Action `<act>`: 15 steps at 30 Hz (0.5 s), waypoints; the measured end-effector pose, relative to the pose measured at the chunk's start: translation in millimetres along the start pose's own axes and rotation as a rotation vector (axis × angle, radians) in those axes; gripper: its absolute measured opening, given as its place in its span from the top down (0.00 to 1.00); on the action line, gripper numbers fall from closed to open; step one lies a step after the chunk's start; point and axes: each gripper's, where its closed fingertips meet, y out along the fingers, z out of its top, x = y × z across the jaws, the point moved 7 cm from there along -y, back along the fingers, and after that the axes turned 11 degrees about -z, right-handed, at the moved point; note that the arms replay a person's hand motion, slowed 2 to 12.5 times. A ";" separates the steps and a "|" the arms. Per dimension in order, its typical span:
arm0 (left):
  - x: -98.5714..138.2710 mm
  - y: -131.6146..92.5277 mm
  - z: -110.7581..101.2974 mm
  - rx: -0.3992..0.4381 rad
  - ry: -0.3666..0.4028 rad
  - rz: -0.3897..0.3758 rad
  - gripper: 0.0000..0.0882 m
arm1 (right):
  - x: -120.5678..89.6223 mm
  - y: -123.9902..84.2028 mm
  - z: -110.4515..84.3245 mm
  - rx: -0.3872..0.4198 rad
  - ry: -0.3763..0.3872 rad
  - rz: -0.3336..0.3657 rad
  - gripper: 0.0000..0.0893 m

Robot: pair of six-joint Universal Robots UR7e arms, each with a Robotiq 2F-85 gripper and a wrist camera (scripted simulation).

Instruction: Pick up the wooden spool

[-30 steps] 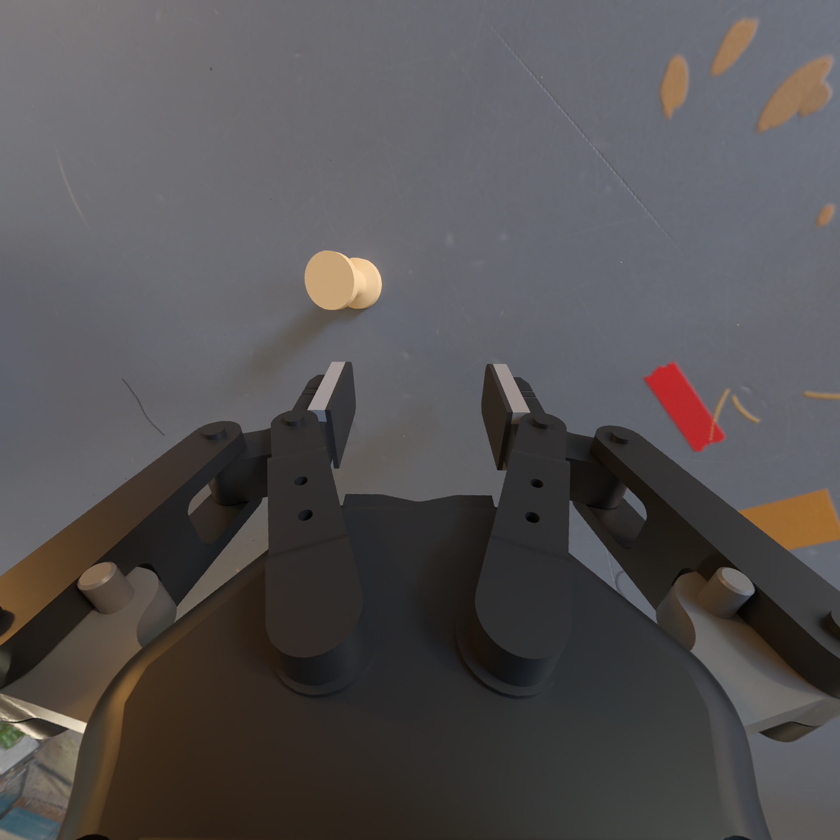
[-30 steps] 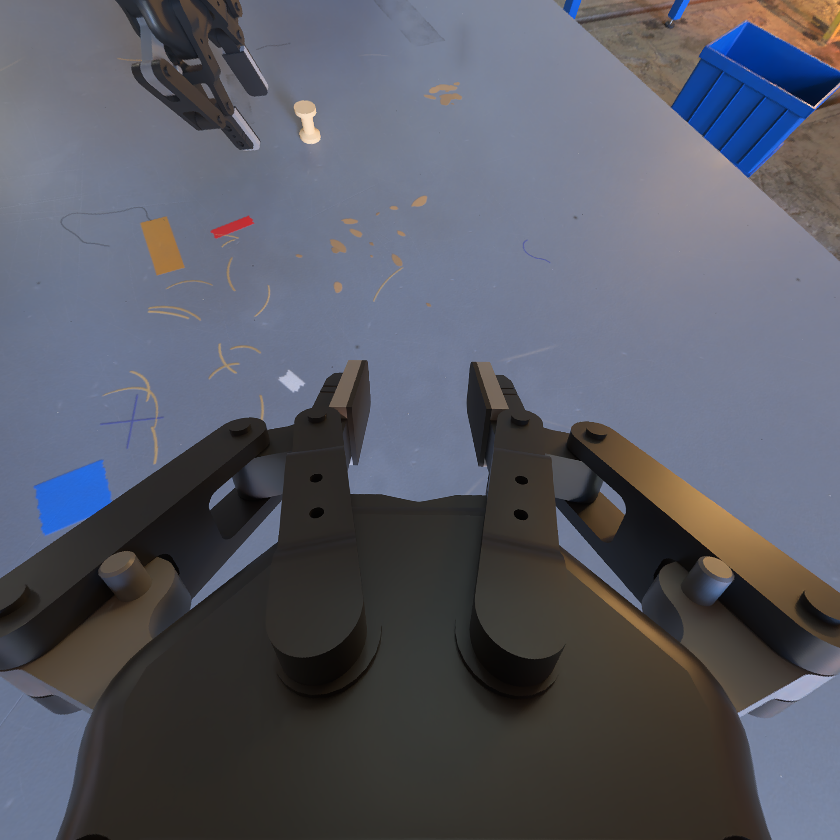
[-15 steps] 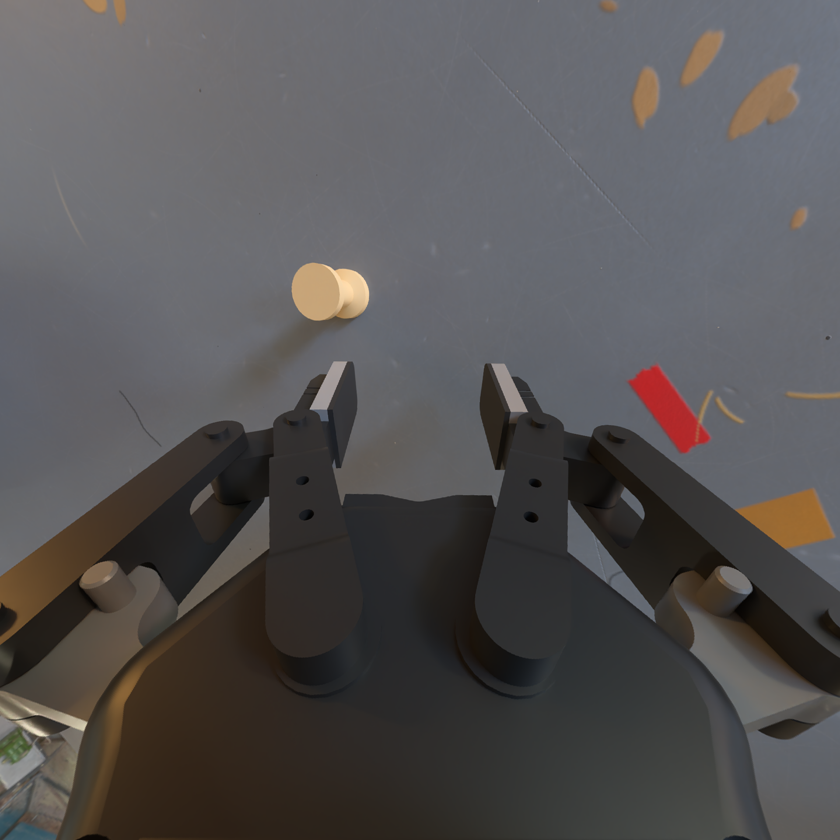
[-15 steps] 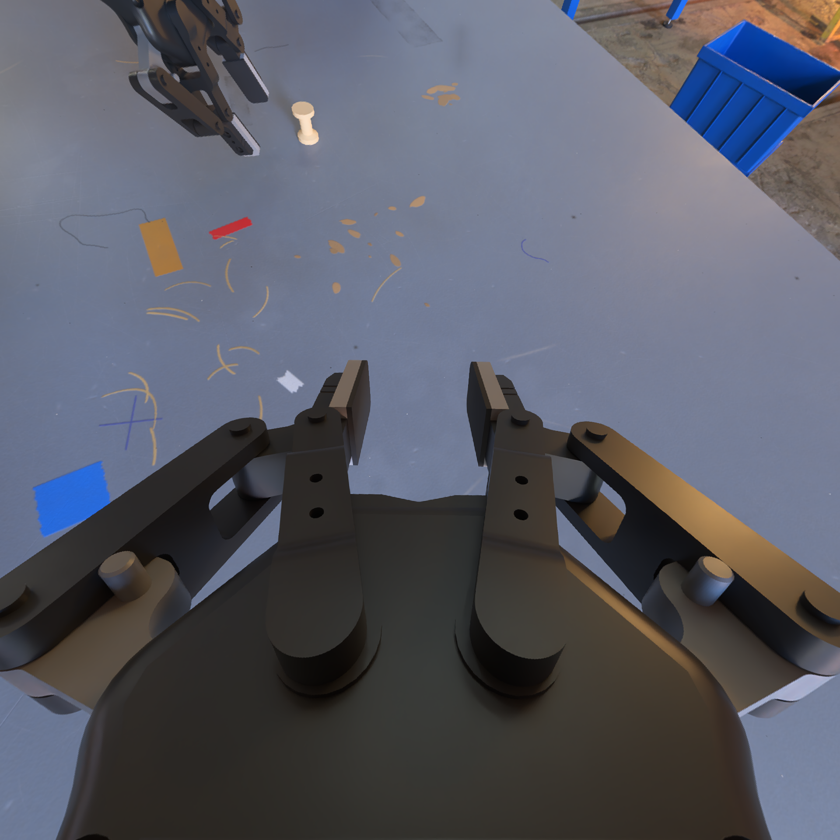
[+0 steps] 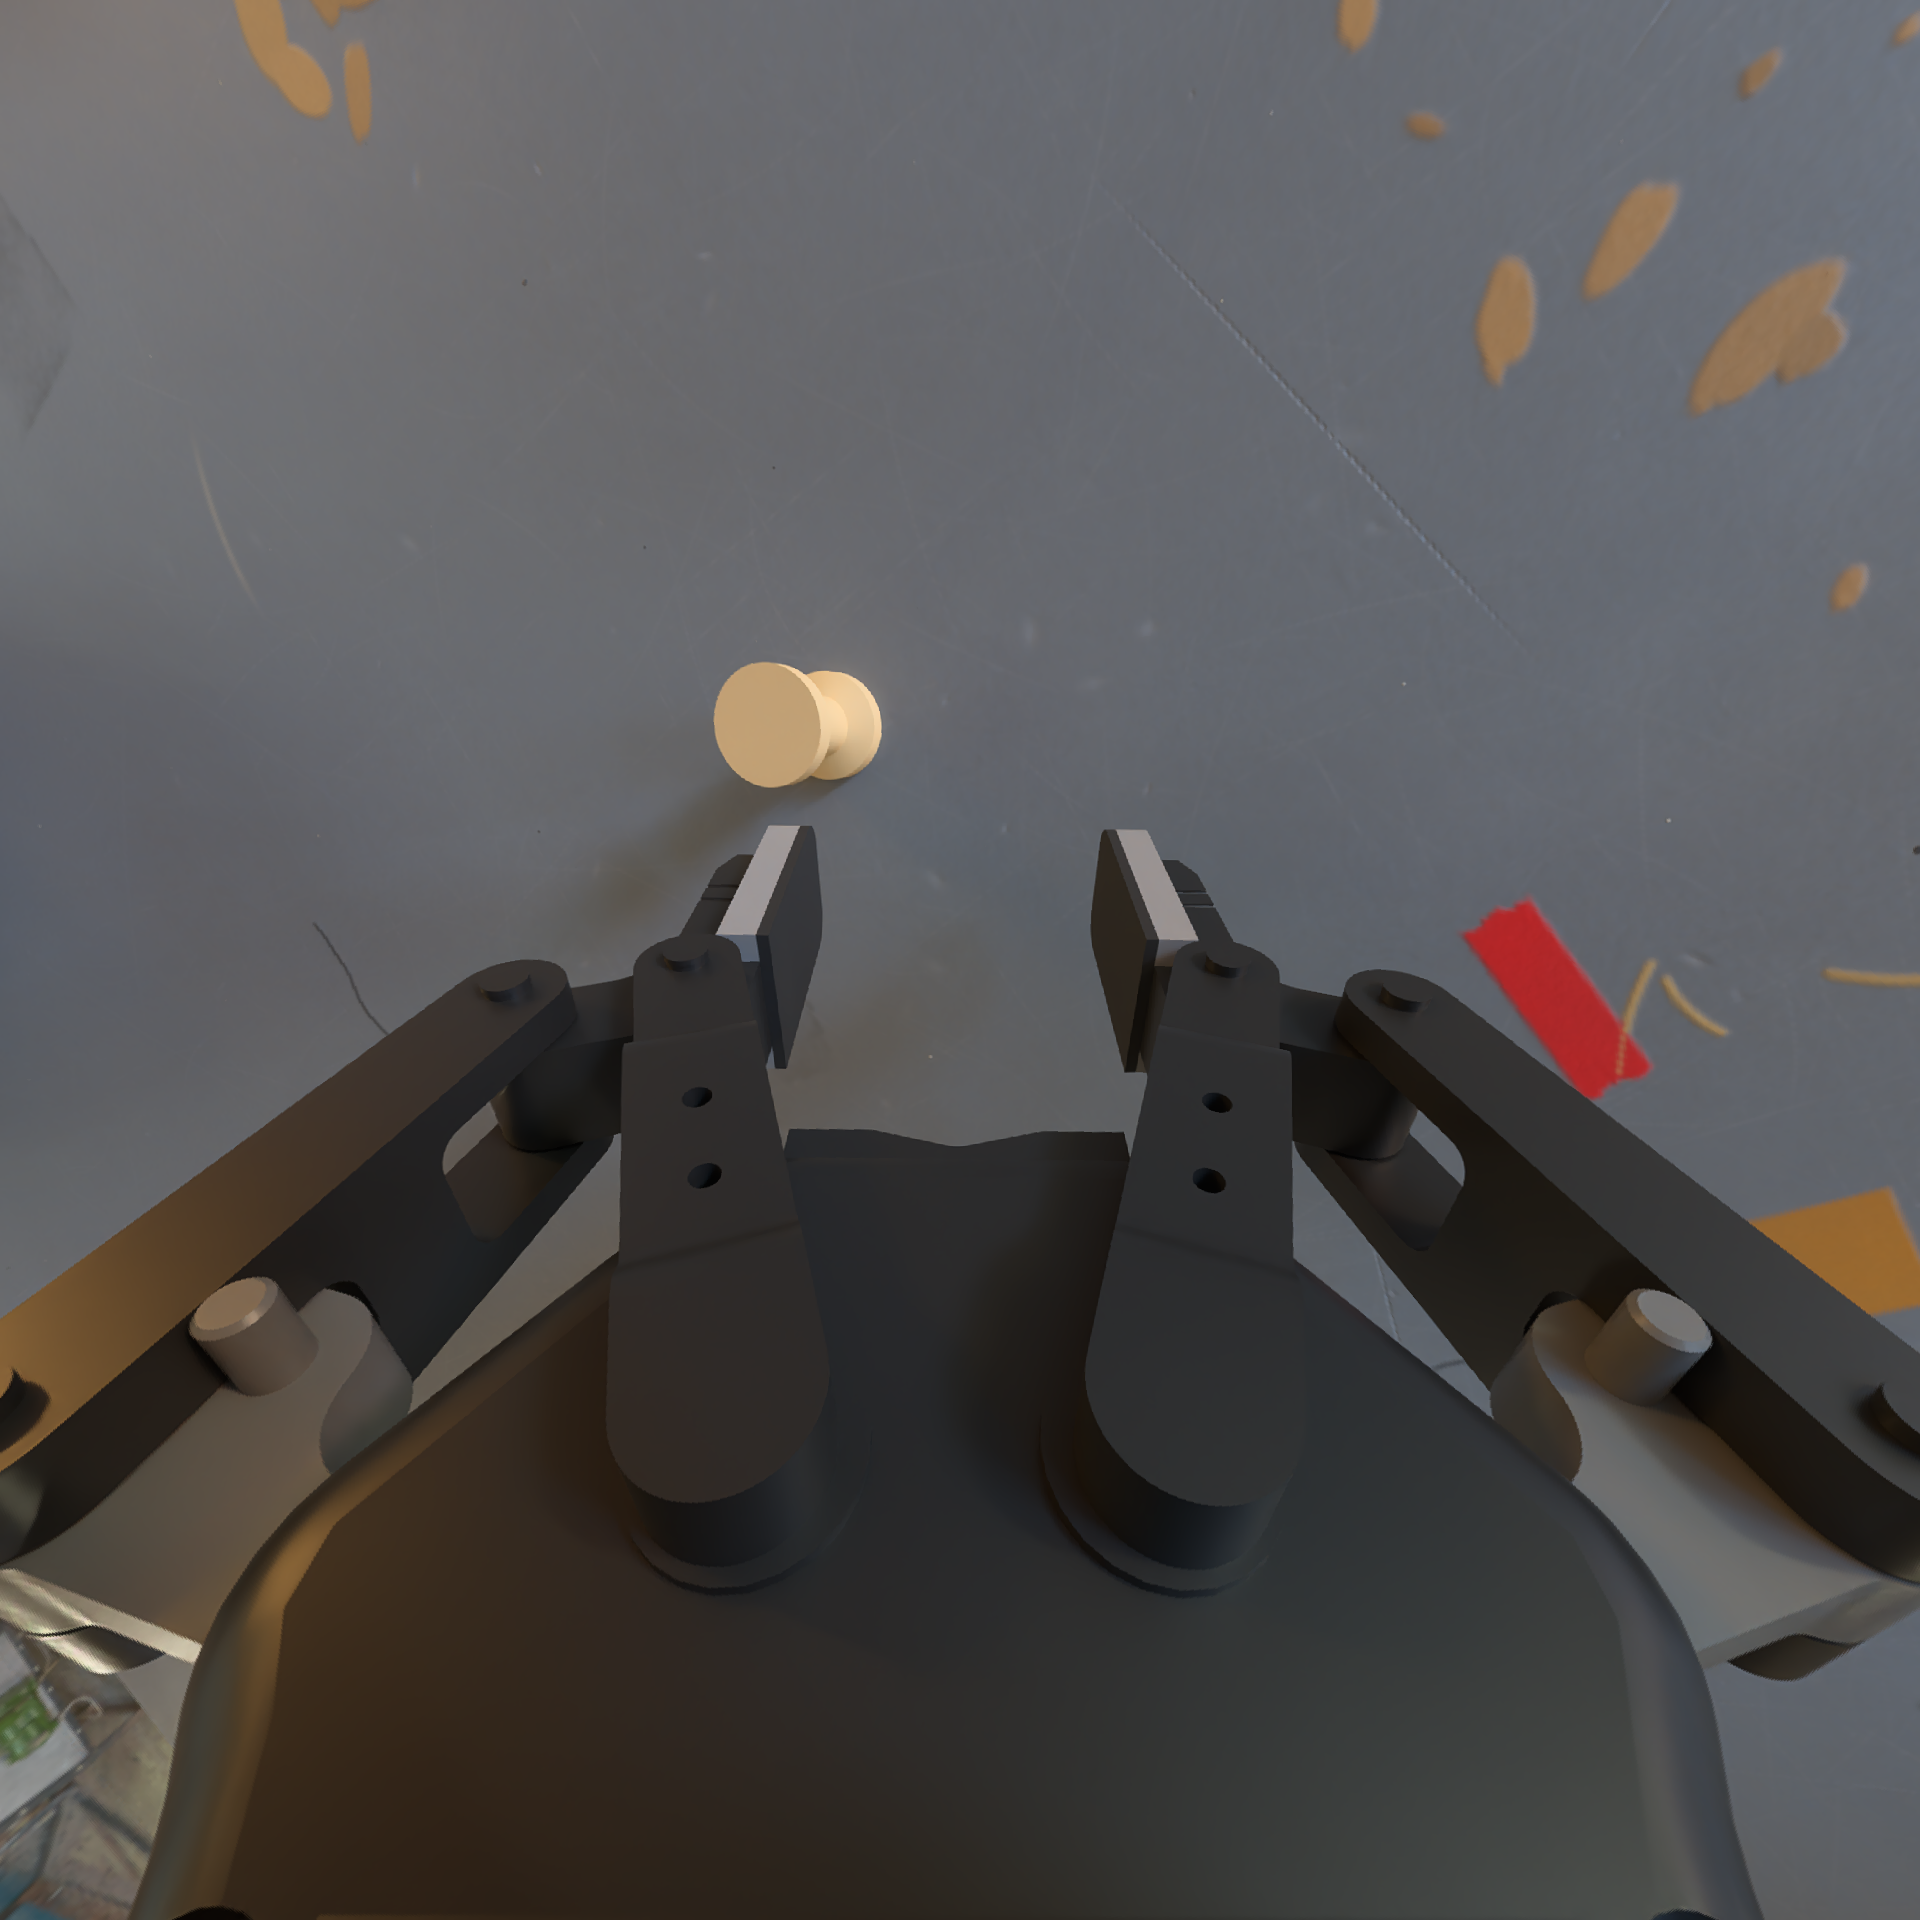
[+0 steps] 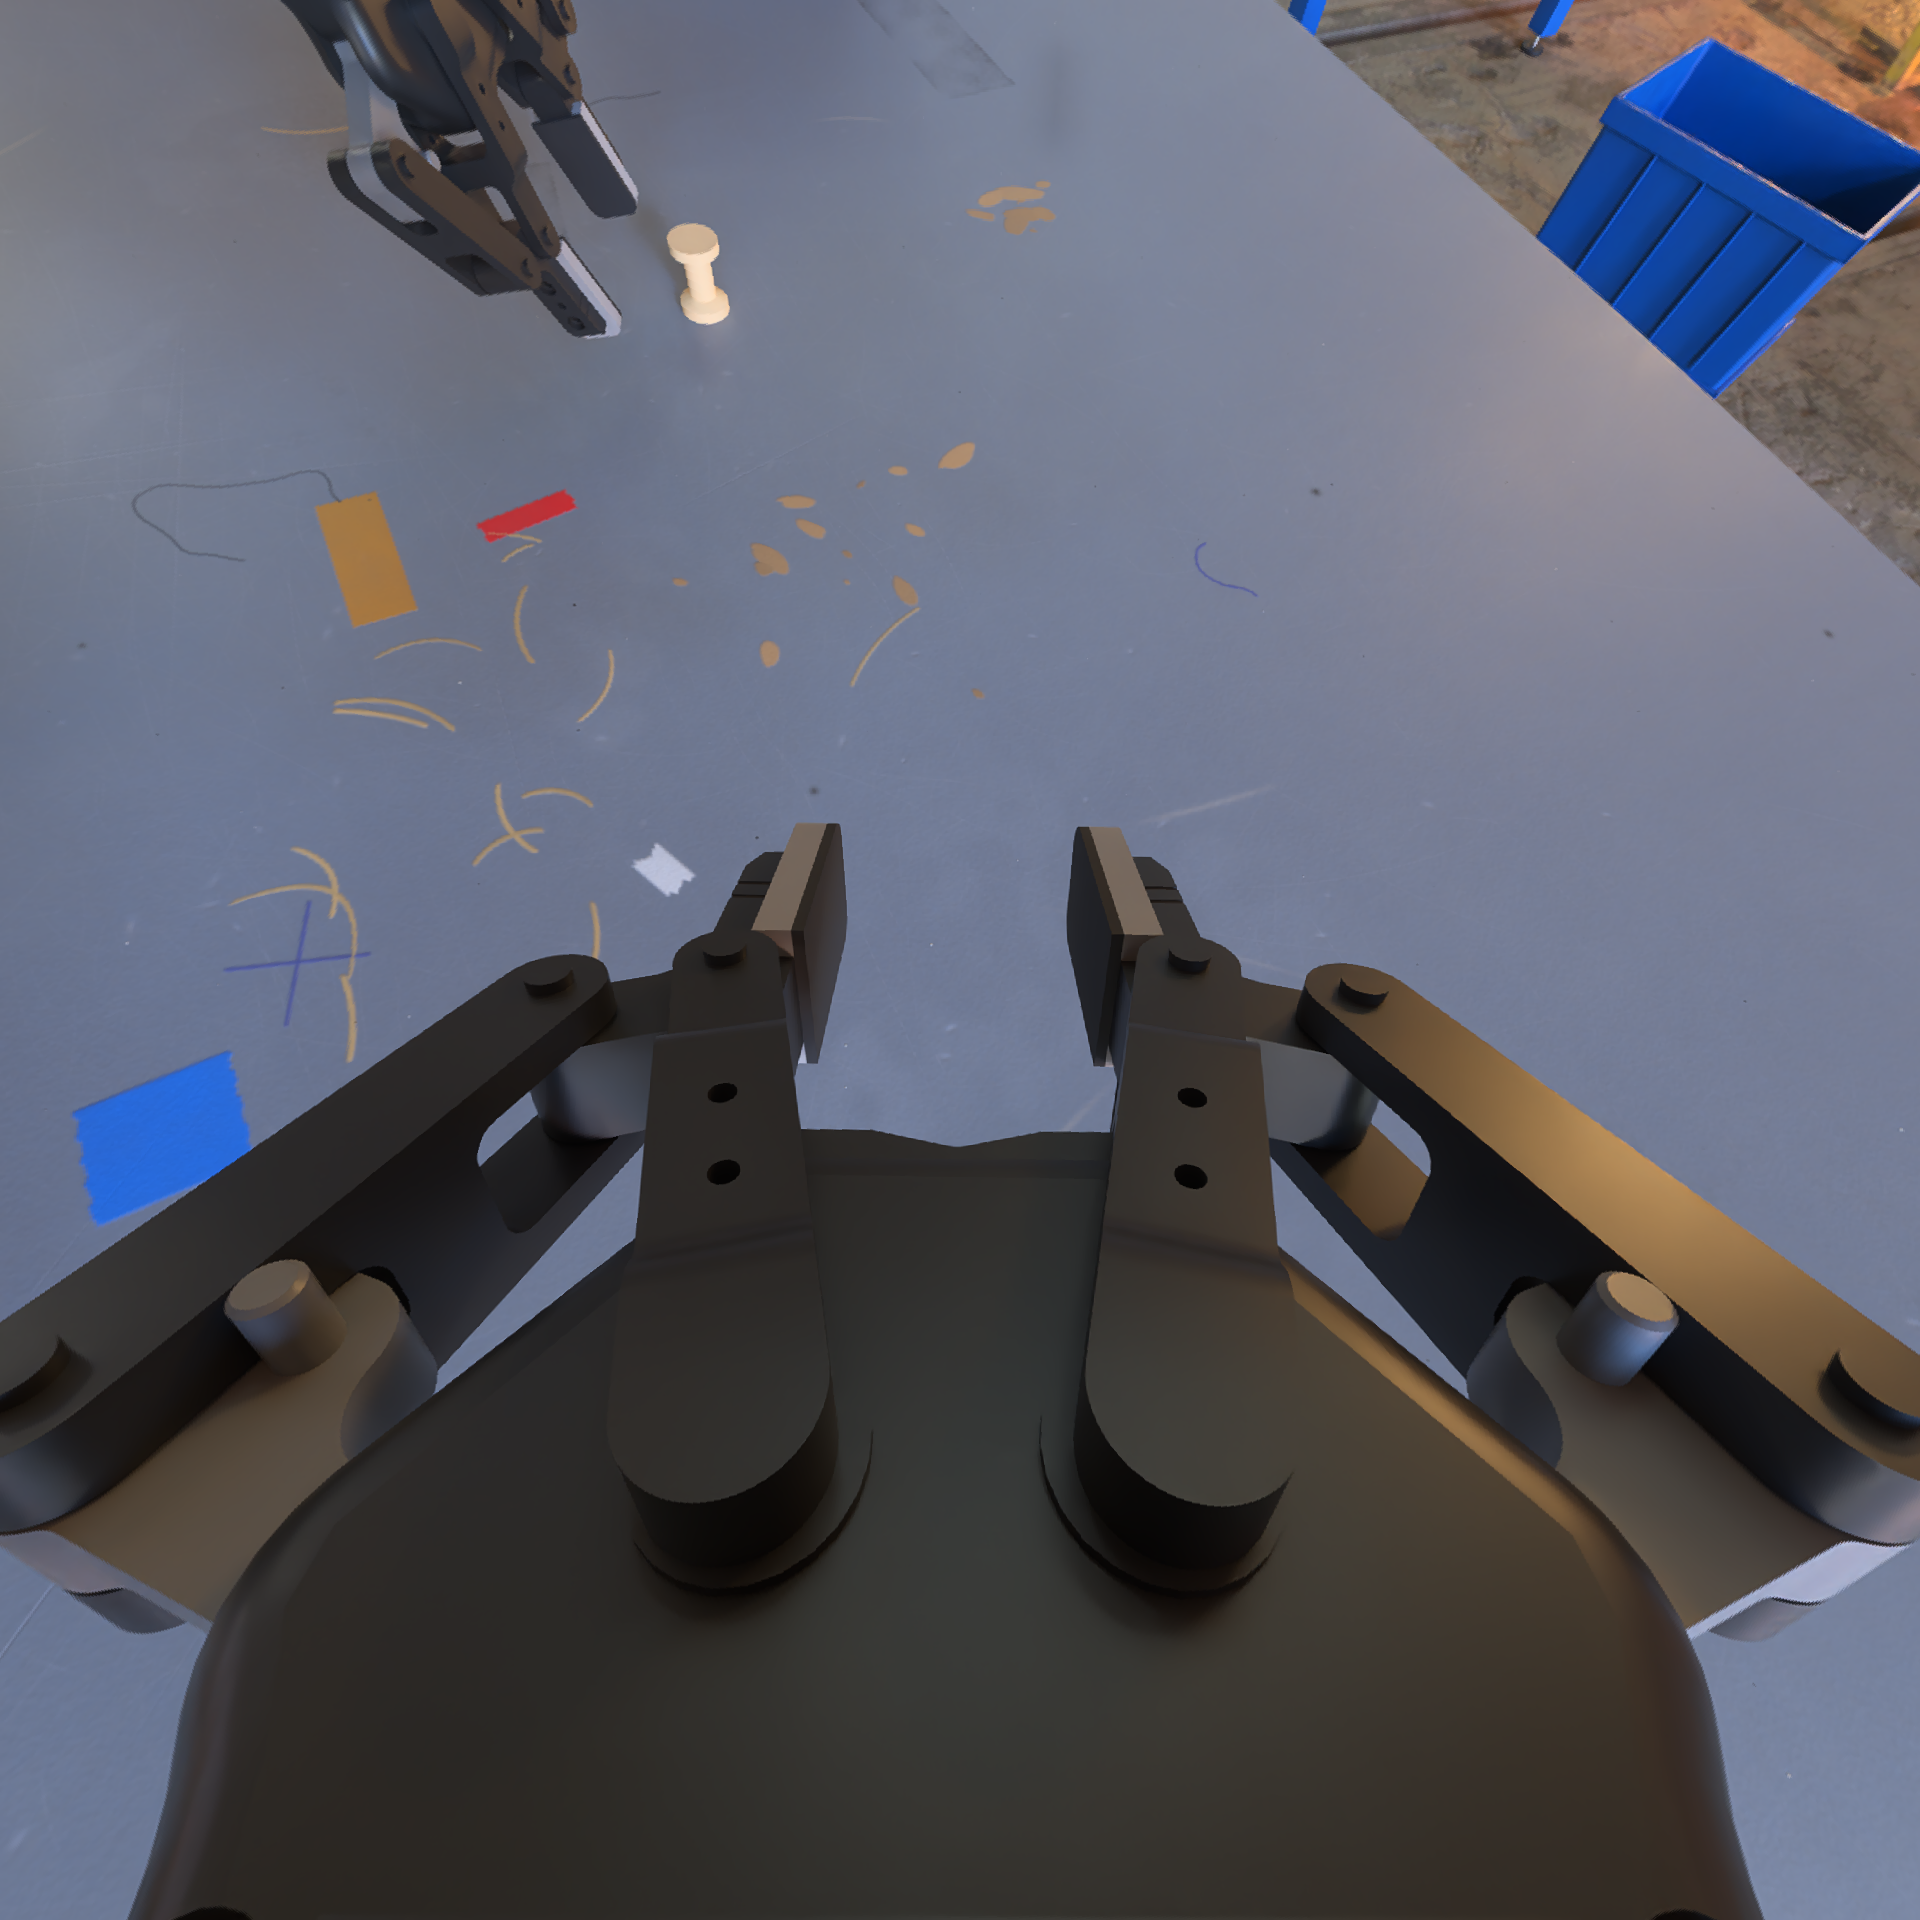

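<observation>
Left wrist view shows the wooden spool (image 5: 795, 724) standing upright on the grey tabletop (image 5: 1039, 416), seen almost from above so that its round top flange hides most of the stem. The left gripper (image 5: 956, 914) hangs over it with its jaws spread wide and nothing between them. The spool sits just ahead of the left fingertip and off to that side, not in the gap between the two.

From the right wrist view the same spool (image 6: 698, 272) appears far up the tabletop, close beside the left gripper (image 6: 597, 249) but apart from it (no contact can be made out). The right gripper (image 6: 956, 914) is well away from the spool, its jaws also spread and empty, above a bare patch of tabletop near a small white scrap (image 6: 662, 869). A red strip of tape (image 5: 1555, 997), an orange tag (image 6: 366, 559) and a blue bin (image 6: 1725, 197) off the table edge play no part here.

The step in hand looks like the approach: lining up before any grasp. The next move seems to call for the left gripper to shift sideways and forward until the spool's narrow stem lies between the fingers, then to descend and close. The stem is thin and the spool is tall for its base, so a fingertip clipping the top flange could tip it over.
</observation>
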 end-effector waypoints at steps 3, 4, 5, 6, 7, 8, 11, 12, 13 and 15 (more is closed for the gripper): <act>-1.4 0.2 1.9 0.008 -0.006 -0.004 0.46 | -0.4 0.1 -0.3 -0.002 -0.001 0.001 0.56; -1.9 0.3 2.4 0.010 -0.009 -0.004 0.46 | -0.5 0.1 -0.3 -0.002 -0.002 0.001 0.56; -2.5 0.4 3.0 0.011 -0.011 -0.004 0.46 | -0.6 0.1 -0.4 -0.003 -0.003 0.001 0.56; -2.9 0.5 3.5 0.013 -0.014 -0.004 0.46 | -0.6 0.1 -0.5 -0.004 -0.003 0.001 0.56; -3.5 0.5 3.9 0.015 -0.015 -0.004 0.47 | -0.7 0.1 -0.6 -0.004 -0.004 0.000 0.56; -4.1 0.5 4.4 0.017 -0.017 -0.002 0.47 | -0.7 0.1 -0.6 -0.004 -0.004 0.000 0.56; -6.4 0.3 6.0 0.025 -0.020 0.001 0.47 | -0.6 -0.1 -0.8 -0.005 -0.005 -0.001 0.56; -6.9 0.2 6.3 0.027 -0.020 0.001 0.47 | -0.6 -0.1 -0.8 -0.005 -0.005 -0.001 0.56; -7.5 0.1 6.8 0.028 -0.020 0.001 0.46 | -0.6 -0.2 -0.8 -0.005 -0.005 -0.001 0.56; -8.1 -0.1 7.2 0.029 -0.022 -0.002 0.46 | -0.5 -0.4 -0.9 -0.005 -0.005 -0.001 0.56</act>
